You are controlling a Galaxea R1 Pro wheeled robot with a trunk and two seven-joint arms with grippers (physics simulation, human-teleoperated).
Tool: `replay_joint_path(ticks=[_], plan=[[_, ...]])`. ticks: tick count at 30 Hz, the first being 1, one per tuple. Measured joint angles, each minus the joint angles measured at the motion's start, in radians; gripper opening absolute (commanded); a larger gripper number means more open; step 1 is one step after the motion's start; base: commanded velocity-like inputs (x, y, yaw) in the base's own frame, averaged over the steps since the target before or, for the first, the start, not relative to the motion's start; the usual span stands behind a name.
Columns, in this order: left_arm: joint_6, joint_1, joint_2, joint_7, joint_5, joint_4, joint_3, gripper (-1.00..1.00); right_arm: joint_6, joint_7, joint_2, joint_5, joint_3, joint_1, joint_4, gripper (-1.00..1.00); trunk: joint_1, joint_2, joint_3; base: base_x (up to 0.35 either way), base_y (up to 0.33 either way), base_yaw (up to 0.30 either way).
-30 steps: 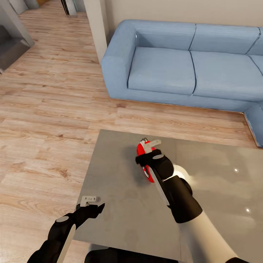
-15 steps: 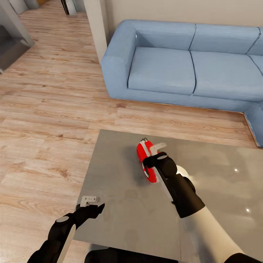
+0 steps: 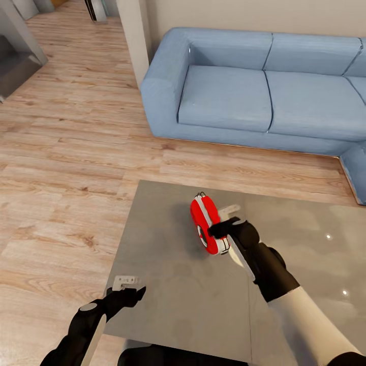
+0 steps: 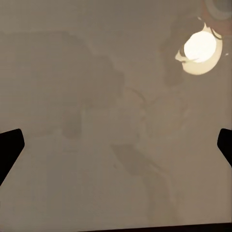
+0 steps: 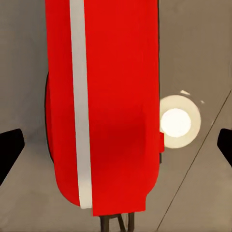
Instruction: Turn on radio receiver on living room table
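The red radio receiver (image 3: 206, 226) with its white band stands on edge on the glossy grey table (image 3: 168, 295), left of the middle. My right gripper (image 3: 225, 218) is open right beside the radio's right face, fingers pointing at it. In the right wrist view the radio (image 5: 116, 96) is close up, with the right gripper's (image 5: 118, 147) dark fingertips far apart at either edge. My left gripper (image 3: 127, 287) hangs open over the table's near left edge, holding nothing. In the left wrist view, the left gripper (image 4: 116, 145) looks down on the bare table top (image 4: 72, 96).
A blue sectional sofa (image 3: 254, 91) stands beyond the table, with a strip of light wood floor (image 3: 66, 168) between them. A beige pillar (image 3: 134, 35) rises at the sofa's left end. Lamp reflections (image 4: 199, 47) glint on the table top.
My right gripper has slid off the top of the radio toward the right and nearer to me, baring more of its red face. The left gripper has sunk slightly.
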Motion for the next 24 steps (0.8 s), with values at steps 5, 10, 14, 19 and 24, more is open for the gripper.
replay_joint_path(ticks=[5, 10, 14, 19, 24], plan=[[-0.001, 0.000, 0.001, 0.000, 0.000, 0.002, 0.000, 1.00, -0.037, 0.030, 0.001, -0.008, 0.000, 0.000, 0.052, 1.00, 0.000, 0.000, 0.000, 0.000, 0.000, 0.000], [-0.001, 0.000, 0.001, -0.001, 0.000, 0.004, 0.000, 1.00, -0.079, 0.065, 0.000, -0.008, 0.000, 0.000, 0.106, 1.00, 0.000, 0.000, 0.000, 0.000, 0.000, 0.000], [-0.001, 0.000, 0.002, -0.001, 0.000, 0.004, 0.000, 1.00, -0.086, 0.081, -0.005, -0.008, 0.000, 0.000, 0.114, 1.00, 0.000, 0.000, 0.000, 0.000, 0.000, 0.000], [-0.001, 0.000, 0.002, -0.001, 0.000, 0.004, 0.000, 1.00, -0.088, 0.084, -0.008, -0.008, 0.000, 0.000, 0.116, 1.00, 0.000, 0.000, 0.000, 0.000, 0.000, 0.000], [-0.001, 0.000, 0.002, -0.001, 0.000, 0.005, 0.000, 1.00, -0.088, 0.085, -0.012, -0.008, 0.000, 0.000, 0.116, 1.00, 0.000, 0.000, 0.000, 0.000, 0.000, 0.000]])
